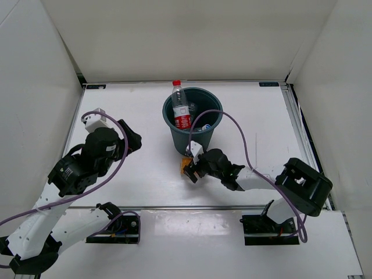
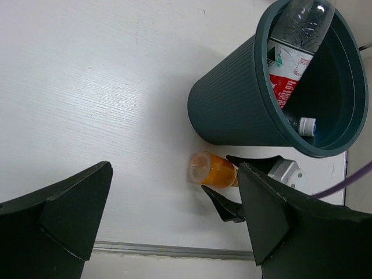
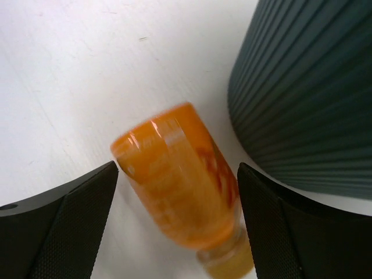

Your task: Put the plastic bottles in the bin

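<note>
1. Table (image 1: 128, 104): white, carries everything below.
2. Bin (image 1: 180, 142): dark teal, upright, centre of table.
3. Left gripper (image 2: 174, 167): fingers spread, empty, hanging over bare table well left of the bin.
4. Right gripper (image 3: 177, 165): fingers apart, straddling item 6, not yet clamped.
5. Red-labelled bottle (image 1: 181, 107): inside the bin, leaning on the far rim, cap poking out.
6. Orange bottle (image 2: 212, 170): on its side on the table, just beside the bin's foot.
7. Small capped bottle (image 2: 302, 125): at the bin's bottom.

Hazards: the round orange bottle may roll or squirt free as the fingers shut, and the bin-side finger may nudge the bin wall.
</note>
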